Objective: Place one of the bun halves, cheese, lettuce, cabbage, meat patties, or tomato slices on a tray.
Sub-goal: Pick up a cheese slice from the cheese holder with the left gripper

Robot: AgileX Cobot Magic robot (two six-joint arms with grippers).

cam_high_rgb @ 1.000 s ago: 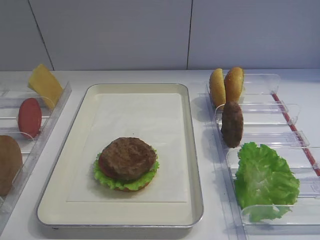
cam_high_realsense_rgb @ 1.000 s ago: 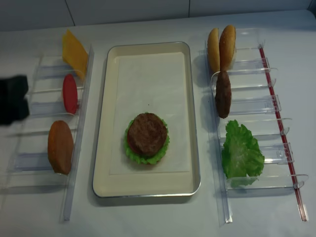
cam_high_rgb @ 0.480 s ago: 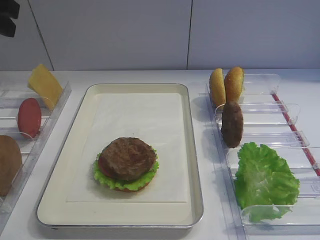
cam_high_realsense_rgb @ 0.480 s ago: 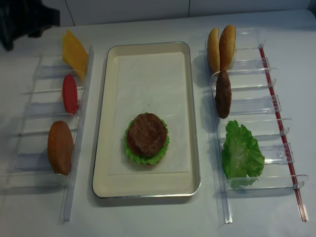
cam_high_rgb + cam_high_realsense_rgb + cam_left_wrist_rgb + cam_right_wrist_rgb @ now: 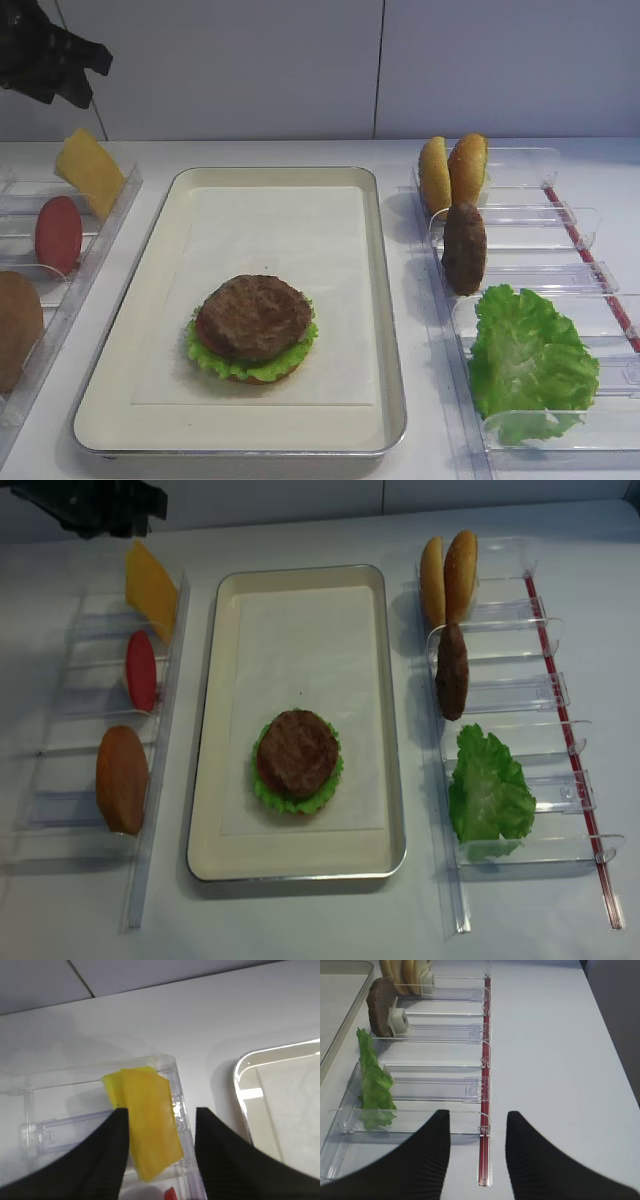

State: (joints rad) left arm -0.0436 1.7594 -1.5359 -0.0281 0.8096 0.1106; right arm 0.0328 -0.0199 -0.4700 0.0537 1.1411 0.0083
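1. Three layers already sit on the large rectangular silver metal tray with cream-white lining: what looks like a bun base barely showing at the bottom, a ruffled green lettuce leaf, and a round dark brown meat patty on top.
2. Next, judging by the left gripper, comes the thin square yellow-orange cheese slice. It leans in the far slot of the clear plastic rack on the left, untouched; the black fingers stand apart above and behind it and hold nothing.
3. Left in the racks are a flat dull-red tomato slice, a golden-brown bun half, two more bun halves, a spare patty and a second lettuce leaf.
4. The right gripper hangs short of the right-hand clear rack, fingers spread and empty.
5. No brand, label or writing is readable anywhere.
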